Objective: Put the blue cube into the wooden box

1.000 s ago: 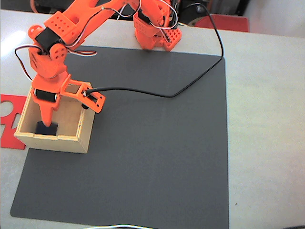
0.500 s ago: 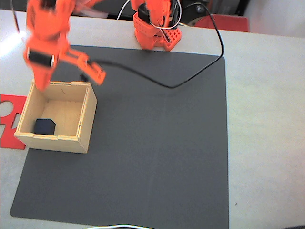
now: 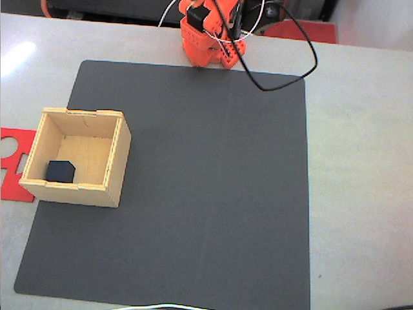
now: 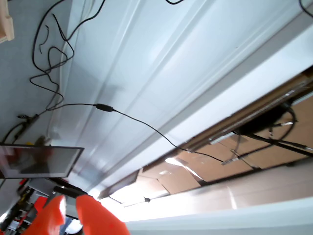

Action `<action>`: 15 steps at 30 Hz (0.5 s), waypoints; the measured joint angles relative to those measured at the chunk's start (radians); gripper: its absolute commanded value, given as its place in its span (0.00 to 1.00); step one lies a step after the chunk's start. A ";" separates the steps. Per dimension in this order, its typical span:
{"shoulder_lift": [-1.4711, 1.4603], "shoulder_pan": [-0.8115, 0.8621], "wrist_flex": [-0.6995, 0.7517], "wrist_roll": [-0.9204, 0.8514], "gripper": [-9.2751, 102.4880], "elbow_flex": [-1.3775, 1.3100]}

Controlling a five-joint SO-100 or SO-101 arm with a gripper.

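Observation:
In the fixed view the wooden box (image 3: 116,160) stands open-topped on the left side of the dark mat. The blue cube (image 3: 60,171) lies inside it, in the near left corner of its floor. Nothing touches the box or the cube. In the wrist view my gripper (image 4: 71,198) enters from the bottom left with its two orange fingers (image 4: 100,220) a narrow gap apart and nothing between them. That camera points up at a wall and a ceiling, away from the table.
The arm's orange base (image 3: 206,42) sits at the far edge of the black mat (image 3: 213,194), with a black cable (image 3: 308,48) looping beside it. A flat red cut-out sheet (image 3: 13,139) lies left of the box. A red object (image 3: 303,29) lies at the back right.
The arm has lifted out of the box, swung up and back, and left the fixed view except for its base. The blue cube stays on the box floor.

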 measured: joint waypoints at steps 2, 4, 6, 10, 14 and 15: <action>0.120 0.000 0.000 -0.005 0.09 0.086; 0.209 -0.018 0.000 -0.012 0.09 0.161; 0.278 -0.044 0.000 -0.012 0.09 0.230; 0.433 -0.126 0.018 -0.012 0.08 0.350; 0.541 -0.238 0.051 -0.012 0.08 0.433; 0.561 -0.264 0.052 -0.011 0.08 0.456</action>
